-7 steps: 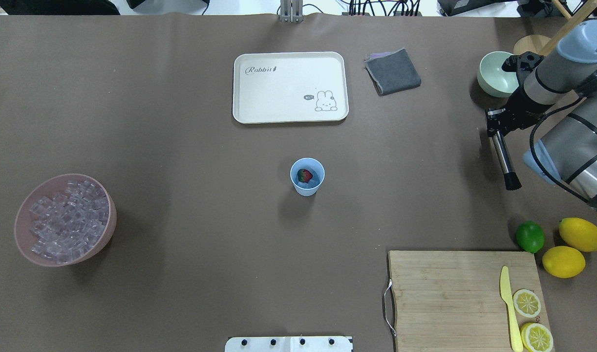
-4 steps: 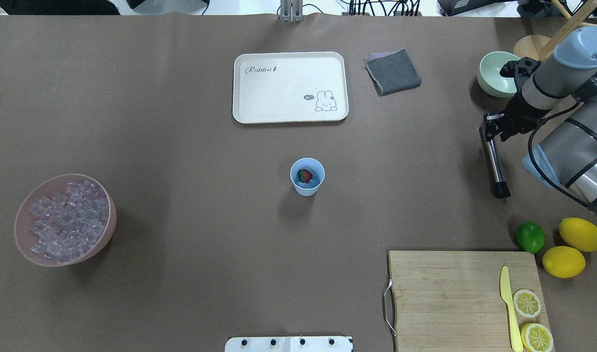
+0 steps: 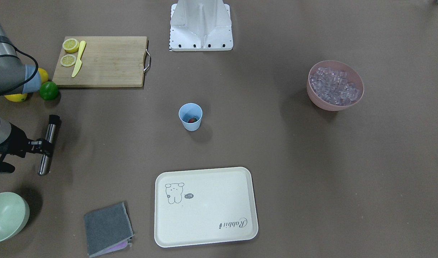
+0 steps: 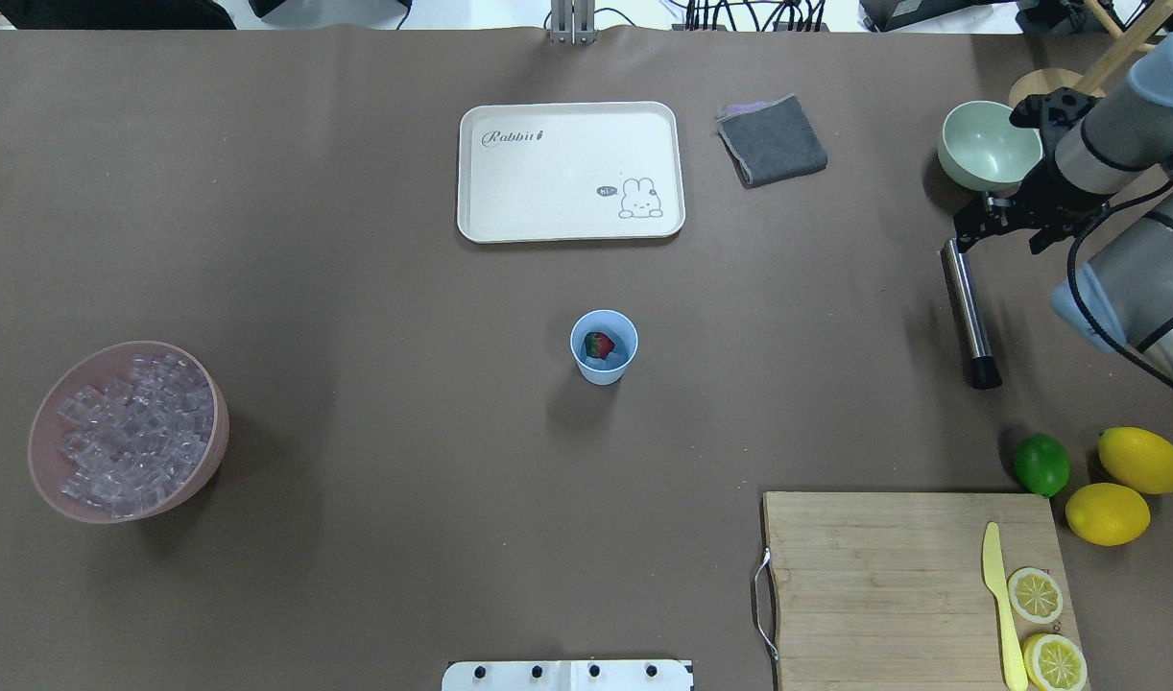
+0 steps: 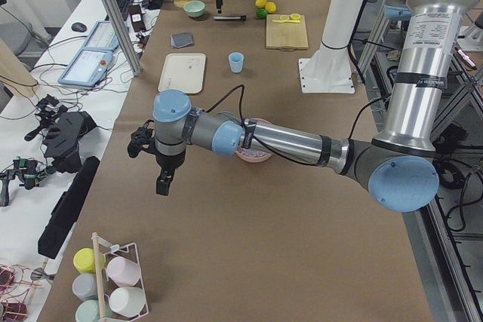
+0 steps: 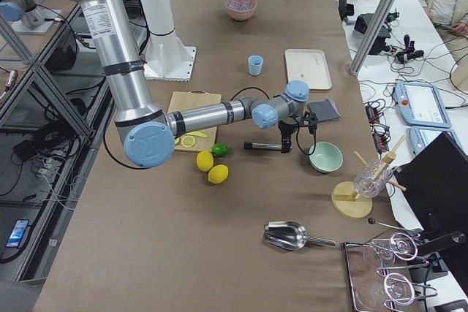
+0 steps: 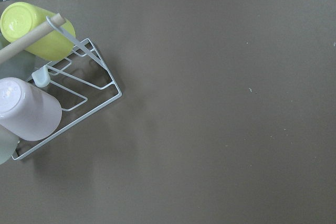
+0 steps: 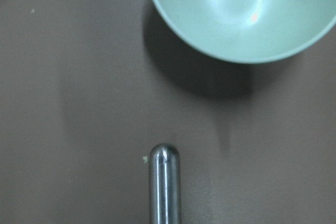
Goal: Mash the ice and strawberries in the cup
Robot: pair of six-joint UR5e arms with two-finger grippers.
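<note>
Left gripper (image 5: 161, 185) hangs over counter (image 5: 249, 246), open or closed unclear. Pink bowl (image 5: 255, 158) half hidden behind near arm (image 5: 287, 139). Farther along, cup (image 5: 237, 62) upright near tray (image 5: 183, 72).

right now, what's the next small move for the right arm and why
Probably raise the right gripper clear and retreat. It has just lowered the muddler, which now lies flat on the table, nothing gripping its end in the wrist view, far from the cup holding the strawberry.

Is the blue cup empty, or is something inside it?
Not empty. The cup stands upright with a red strawberry inside. Whether ice lies beside the strawberry, I cannot tell.
</note>
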